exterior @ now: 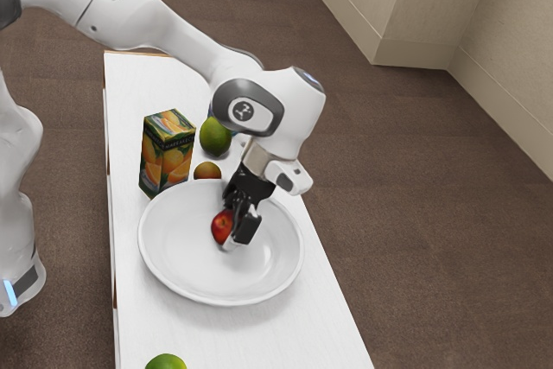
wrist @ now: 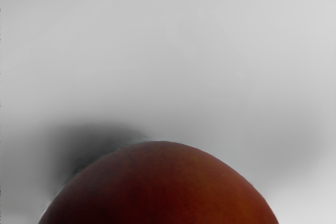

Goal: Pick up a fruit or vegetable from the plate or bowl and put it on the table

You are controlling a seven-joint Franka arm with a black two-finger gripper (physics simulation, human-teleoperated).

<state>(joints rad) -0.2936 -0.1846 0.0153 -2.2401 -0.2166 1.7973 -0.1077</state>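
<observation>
- Red fruit [exterior: 221, 225]: in the white bowl [exterior: 186, 258], exterior view's centre, partly behind the end effector [exterior: 240, 224]; its opening and grip I cannot tell.
- Wrist view: the fruit's rounded surface, dark shadow beside.
- Above the bowl: carton [exterior: 166, 155], brownish fruit [exterior: 207, 171], green fruit [exterior: 215, 137].
- Tabletop's [exterior: 320, 326] bottom edge: another green fruit [exterior: 166, 363].

The carton [exterior: 162, 160] has lettering [exterior: 178, 143] too small to read; the arm [exterior: 151, 19], an emblem [exterior: 244, 111].
</observation>
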